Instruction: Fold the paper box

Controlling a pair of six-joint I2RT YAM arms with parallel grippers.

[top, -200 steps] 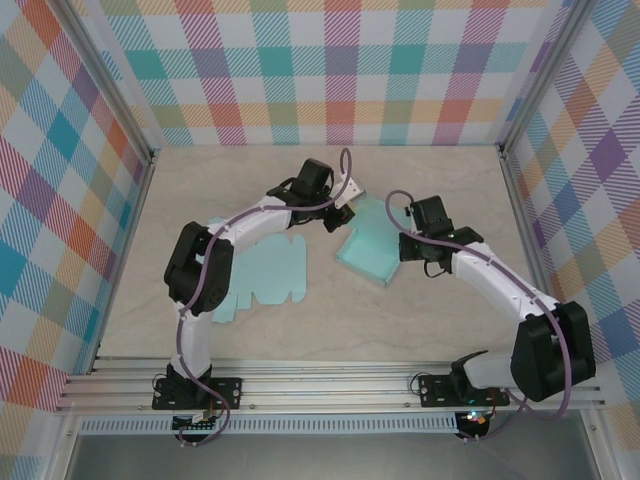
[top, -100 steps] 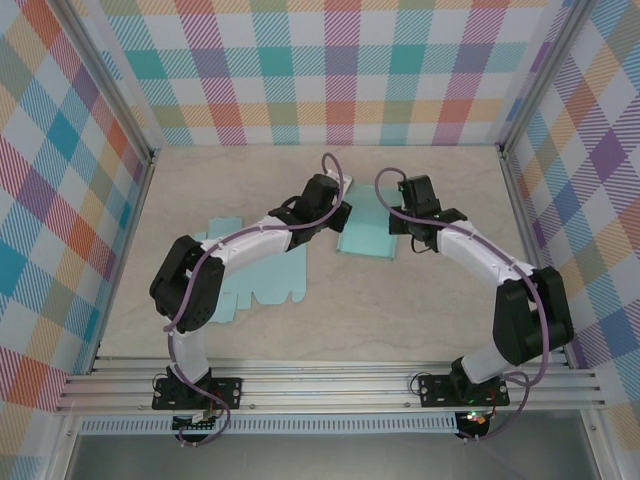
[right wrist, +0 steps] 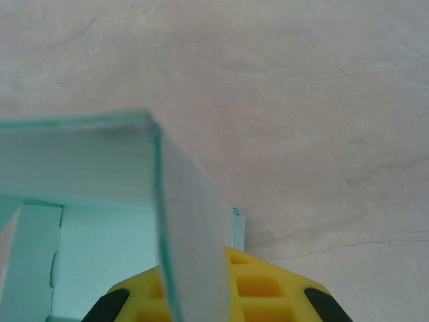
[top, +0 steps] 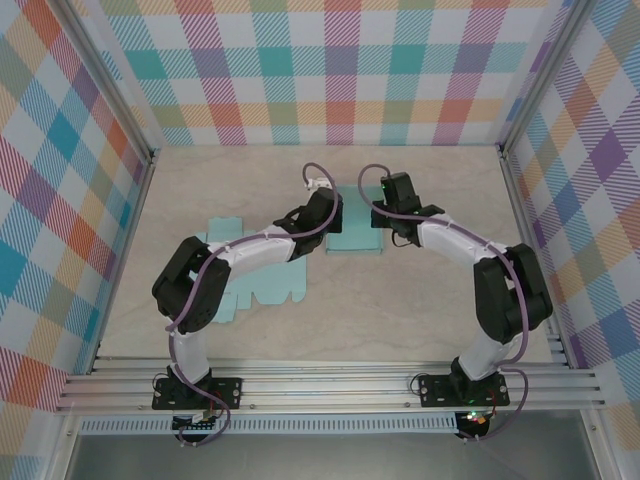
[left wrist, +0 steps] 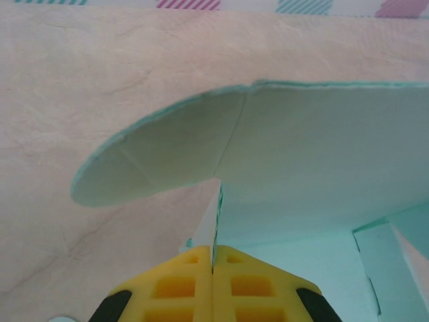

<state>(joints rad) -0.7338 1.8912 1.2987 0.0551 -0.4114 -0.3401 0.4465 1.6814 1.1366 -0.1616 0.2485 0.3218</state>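
Hidden from above: my 2 wrists cover the left and right edges of the pale teal paper box point(top: 355, 228), so where I hold it cannot be made out from the top camera.
Cut off: in my left wrist camera the box runs out of frame to the right. In my right wrist camera it runs out to the left and bottom.
Hard to make out: whether the box's corners are locked together I cannot tell.
Box position: it sits on the beige marble-look bench point(top: 430, 300), far of centre and between my 2 arms.
Left fingers: my left fingers point(left wrist: 221, 258) are pressed together on the thin upright edge of a box wall, yellow pads touching either side of it.
Rounded flap: a curved teal flap point(left wrist: 161, 161) arches out from that wall over the bench, and its lip is lifted.
Right fingers: my right fingers point(right wrist: 233, 268) are all but closed, with 1 tall side panel point(right wrist: 191, 221) of the box passing between them.
Box inside: plain teal floor, with 1 folded tab point(right wrist: 30, 261) lying against it near my right hold.
Other card: a flat pale teal cut-out sheet point(top: 262, 283) lies on the bench to the left, partly under my left arm and apart from the box.
Surround: pastel plaid walls point(top: 340, 80) stand on 3 sides.
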